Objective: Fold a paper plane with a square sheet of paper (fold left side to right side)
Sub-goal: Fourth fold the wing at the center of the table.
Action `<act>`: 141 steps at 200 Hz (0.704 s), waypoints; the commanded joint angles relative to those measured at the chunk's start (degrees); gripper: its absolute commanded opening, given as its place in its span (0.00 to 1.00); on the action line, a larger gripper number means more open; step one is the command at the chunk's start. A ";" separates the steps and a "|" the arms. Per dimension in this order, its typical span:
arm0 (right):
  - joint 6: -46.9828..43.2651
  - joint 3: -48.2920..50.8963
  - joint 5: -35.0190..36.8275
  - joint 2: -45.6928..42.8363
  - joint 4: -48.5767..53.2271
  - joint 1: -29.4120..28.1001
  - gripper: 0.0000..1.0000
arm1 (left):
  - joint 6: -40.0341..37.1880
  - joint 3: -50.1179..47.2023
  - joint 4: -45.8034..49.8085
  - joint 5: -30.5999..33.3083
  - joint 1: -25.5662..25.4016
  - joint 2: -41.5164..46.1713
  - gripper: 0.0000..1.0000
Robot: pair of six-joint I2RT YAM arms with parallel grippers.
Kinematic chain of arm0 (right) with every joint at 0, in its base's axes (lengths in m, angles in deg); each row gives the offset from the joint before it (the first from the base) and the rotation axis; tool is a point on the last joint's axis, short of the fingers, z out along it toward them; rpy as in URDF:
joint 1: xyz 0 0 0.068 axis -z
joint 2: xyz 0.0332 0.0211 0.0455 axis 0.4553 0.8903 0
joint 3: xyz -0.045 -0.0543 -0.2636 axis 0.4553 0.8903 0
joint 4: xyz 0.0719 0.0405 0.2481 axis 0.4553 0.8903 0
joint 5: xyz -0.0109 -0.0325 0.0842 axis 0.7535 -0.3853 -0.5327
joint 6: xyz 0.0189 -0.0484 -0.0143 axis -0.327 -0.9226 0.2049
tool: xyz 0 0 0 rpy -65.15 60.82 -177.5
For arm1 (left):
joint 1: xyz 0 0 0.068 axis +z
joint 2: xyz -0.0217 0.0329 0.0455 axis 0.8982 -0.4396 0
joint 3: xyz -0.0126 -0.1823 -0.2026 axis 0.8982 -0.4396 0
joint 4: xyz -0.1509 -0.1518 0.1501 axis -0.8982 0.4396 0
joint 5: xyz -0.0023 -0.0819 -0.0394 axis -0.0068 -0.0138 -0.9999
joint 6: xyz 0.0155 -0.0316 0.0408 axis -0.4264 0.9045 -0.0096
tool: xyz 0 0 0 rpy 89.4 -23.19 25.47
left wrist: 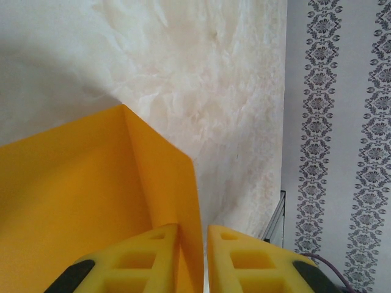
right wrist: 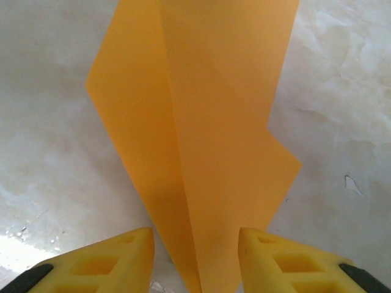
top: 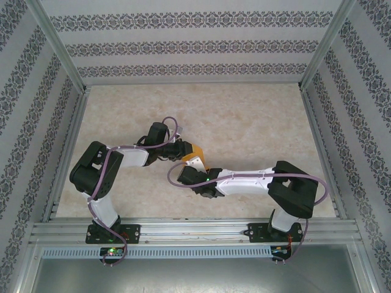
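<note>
Left hand (left wrist: 192, 237): I have it pinching the paper (left wrist: 73, 201).
Right hand (right wrist: 195, 237): spread.
Paper axis: lengthwise away from that hand, narrow tip nearest.

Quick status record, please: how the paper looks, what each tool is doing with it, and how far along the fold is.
paper: orange sheet, partly folded, long creases, tapering to a narrow end
left tool: closed on a raised edge of the sheet
right tool: jaws apart, straddling the narrow end
table: pale marbled surface, sheet near the middle
progress: plane not yet finished
</note>
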 commanded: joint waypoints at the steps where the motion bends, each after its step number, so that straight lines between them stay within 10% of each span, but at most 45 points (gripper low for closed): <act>1: 1.11 -1.61 3.04 1.70 1.95 0.00 0.37 | -0.45 1.40 1.36 0.73 -0.74 2.08 0.20; 141: 1.62 0.16 1.97 0.99 1.77 1.94 0.00 | -5.66 -2.04 9.65 4.23 3.51 11.15 0.31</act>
